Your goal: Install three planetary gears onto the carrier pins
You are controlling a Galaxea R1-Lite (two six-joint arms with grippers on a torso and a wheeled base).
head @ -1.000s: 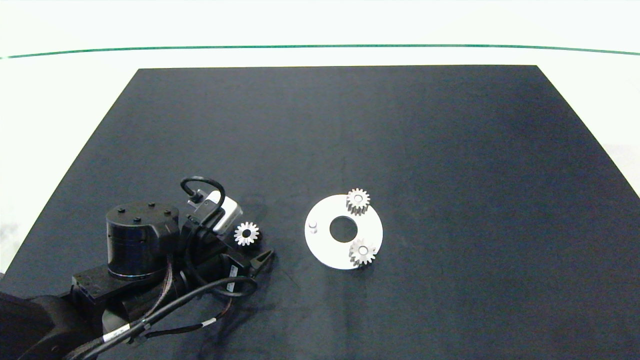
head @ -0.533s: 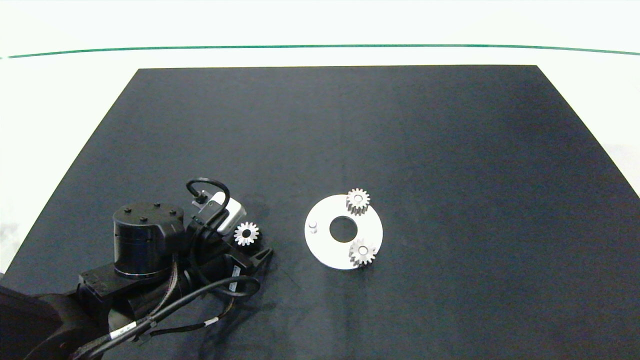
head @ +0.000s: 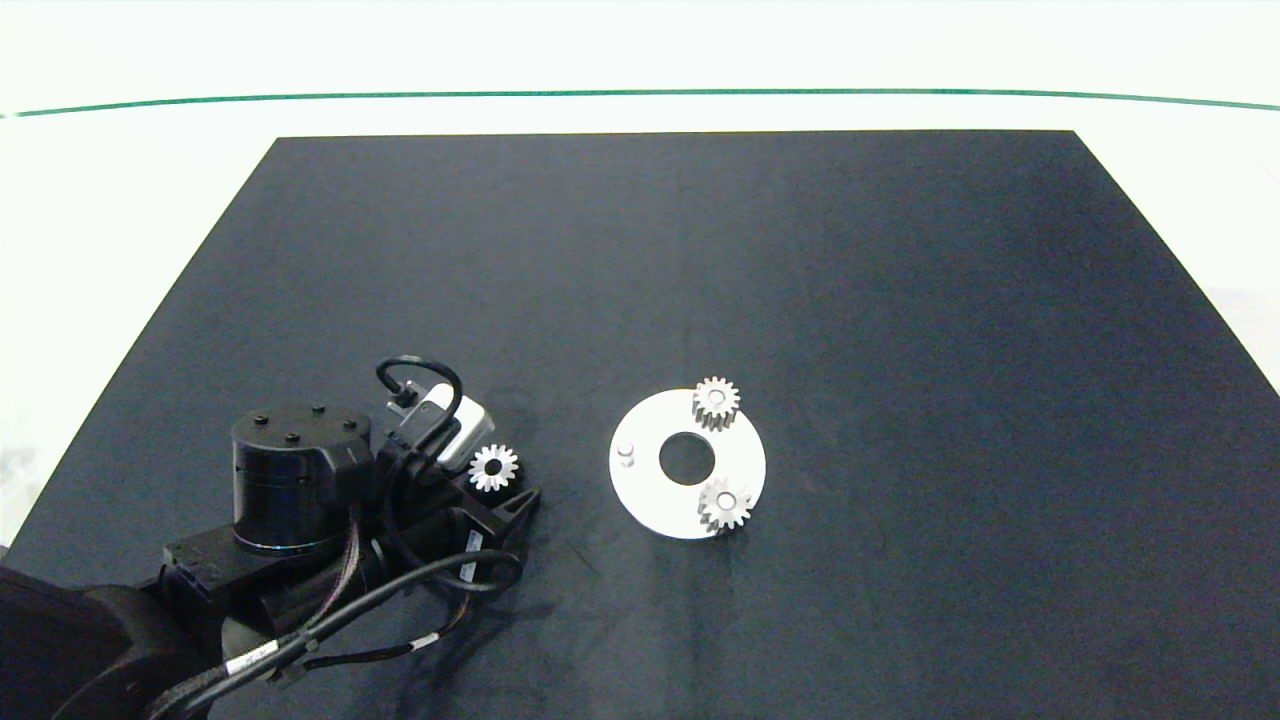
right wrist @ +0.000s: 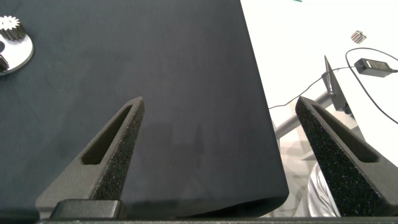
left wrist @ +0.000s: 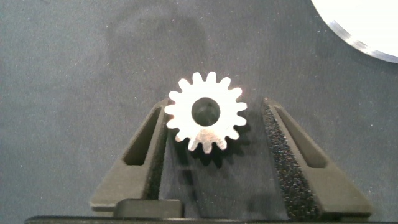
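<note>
Gear number 3 (left wrist: 206, 121) lies flat on the counter (head: 700, 250), bore up, squarely between the left gripper (left wrist: 211, 155) and its wide-spread jaws, one pad touching its teeth. Bare pin (head: 626, 453) waits just beyond. Right gripper (right wrist: 230, 155) idles off-counter, jaws wide.

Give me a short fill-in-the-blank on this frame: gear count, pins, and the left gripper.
1. ____ planetary gears already sit on the white disc.
2. The one bare carrier pin stands on the disc's side facing the ____ arm.
3. The loose gear lies flat on the black mat between the ____ fingers of the left gripper.

Missing words: two; left; open
</note>
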